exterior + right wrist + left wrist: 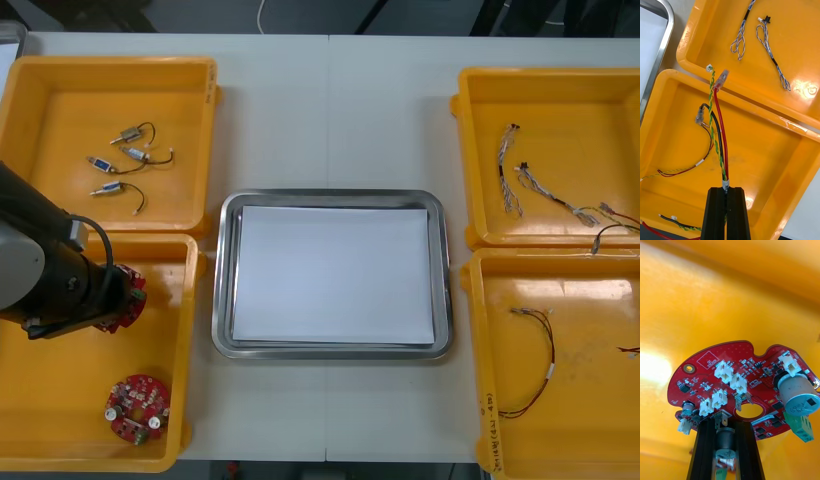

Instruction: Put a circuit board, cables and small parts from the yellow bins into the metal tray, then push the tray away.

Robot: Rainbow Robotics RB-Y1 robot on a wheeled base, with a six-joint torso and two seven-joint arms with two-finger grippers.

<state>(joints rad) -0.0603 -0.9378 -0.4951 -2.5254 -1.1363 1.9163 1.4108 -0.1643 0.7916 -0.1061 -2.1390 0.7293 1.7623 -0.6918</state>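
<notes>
Board (737, 386) gripped by left gripper (725, 423) over near-left bin (60, 400); right gripper (726, 189) pinches cables (723, 165)

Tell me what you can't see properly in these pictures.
Front view: the left arm covers most of the held red circuit board.
Left wrist view: the left gripper hides the board's gripped edge.
Right wrist view: the right gripper hides the held cable bundle's middle.
Front view: small metal parts, too small to identify.

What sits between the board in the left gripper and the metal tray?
In the front view, only the yellow bin's wall and bare table separate circuit board from tray.
</notes>
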